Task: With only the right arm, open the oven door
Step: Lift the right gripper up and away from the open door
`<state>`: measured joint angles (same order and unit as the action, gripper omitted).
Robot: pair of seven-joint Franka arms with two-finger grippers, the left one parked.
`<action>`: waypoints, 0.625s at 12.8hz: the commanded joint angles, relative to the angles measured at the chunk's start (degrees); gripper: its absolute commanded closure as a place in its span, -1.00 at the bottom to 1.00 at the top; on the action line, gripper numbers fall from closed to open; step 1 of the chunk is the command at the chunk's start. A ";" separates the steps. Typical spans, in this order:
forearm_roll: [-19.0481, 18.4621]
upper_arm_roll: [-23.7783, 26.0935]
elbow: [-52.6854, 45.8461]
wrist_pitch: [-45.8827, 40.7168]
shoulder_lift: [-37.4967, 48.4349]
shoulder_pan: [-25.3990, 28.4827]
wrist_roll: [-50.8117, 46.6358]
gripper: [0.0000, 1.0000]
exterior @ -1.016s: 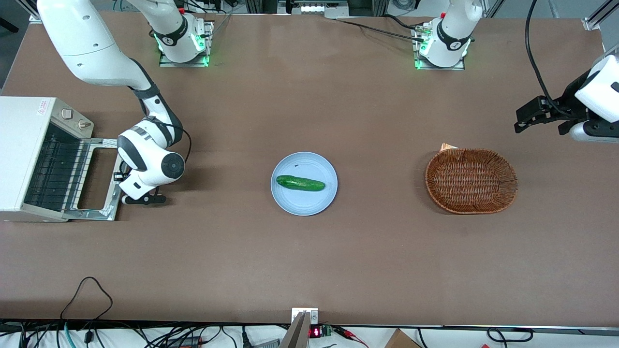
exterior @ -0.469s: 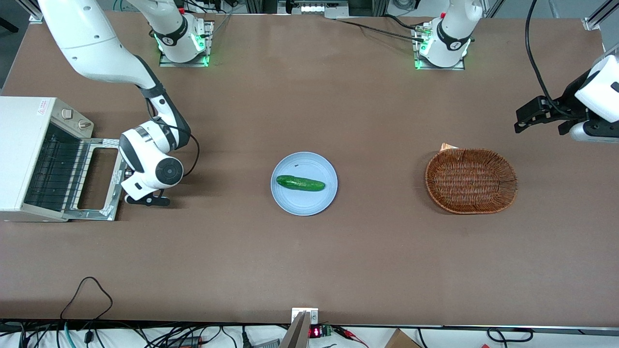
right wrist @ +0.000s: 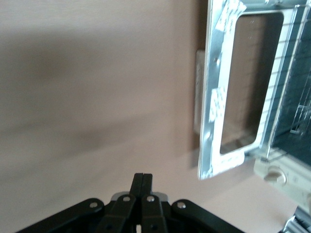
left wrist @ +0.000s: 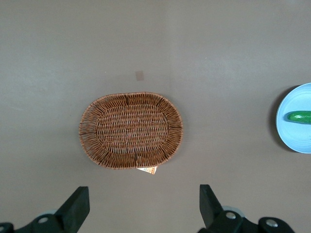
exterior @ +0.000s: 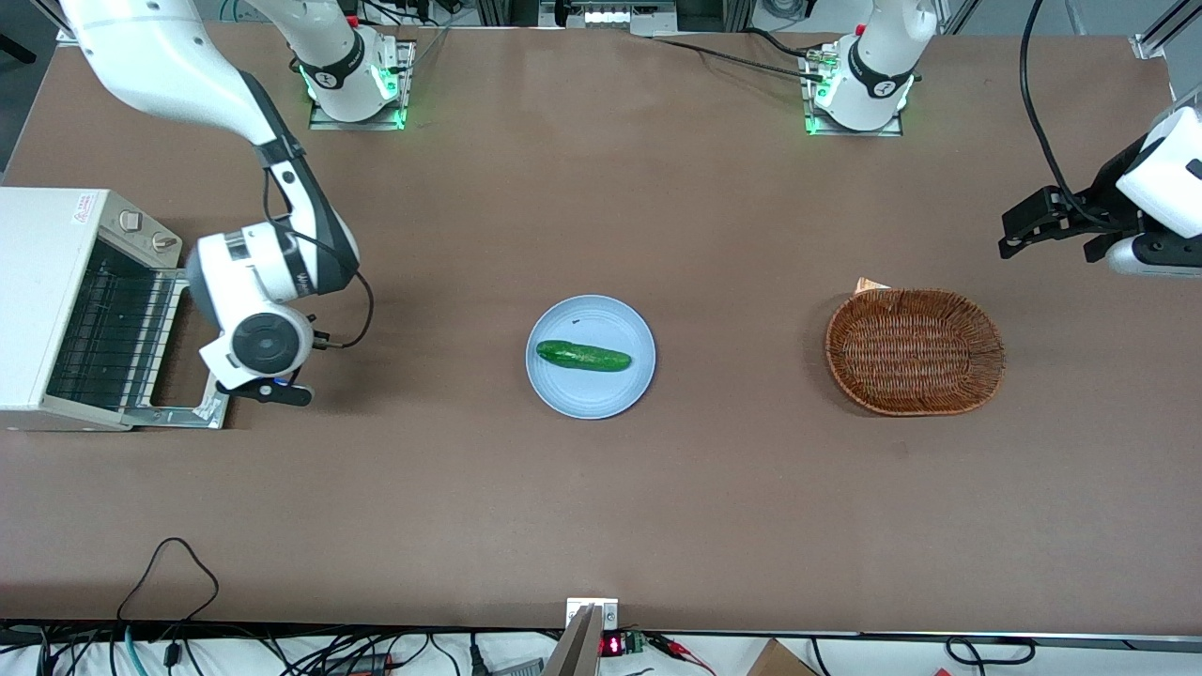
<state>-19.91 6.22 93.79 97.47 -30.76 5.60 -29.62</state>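
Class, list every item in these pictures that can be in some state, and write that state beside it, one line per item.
oven door: fully open, lying flat in front of the toaster oven.
claw: shut, holding nothing, apart from the door.
wire rack: inside the oven, bare.
cucumber: lying on the blue plate.
wicker basket: upright, nothing visible inside.

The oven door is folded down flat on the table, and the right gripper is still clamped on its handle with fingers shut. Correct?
Not quite. The oven door does lie open, but the right gripper, fingers shut, holds nothing; the right wrist view shows it clear of the handle.
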 commanded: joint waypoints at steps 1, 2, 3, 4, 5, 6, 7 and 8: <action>8.28 0.20 -9.21 -8.75 -0.18 -1.03 6.05 0.56; 10.14 0.20 -11.33 -10.87 -0.18 -1.64 6.94 -0.11; 11.29 0.20 -12.74 -12.29 0.08 -1.82 7.12 -0.76; 11.56 0.20 -13.45 -13.00 0.60 -1.91 7.21 -0.98; 12.08 0.11 -13.55 -13.26 1.39 -2.17 7.30 -0.98; 13.57 0.03 -13.46 -13.18 3.05 -2.70 8.17 -0.98; 15.32 0.02 -13.46 -13.27 4.55 -3.66 10.26 -0.98; 16.47 0.02 -13.46 -13.18 6.04 -4.54 11.42 -0.98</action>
<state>-6.25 5.96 80.21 85.42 -28.08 2.98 -21.16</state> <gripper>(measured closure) 0.537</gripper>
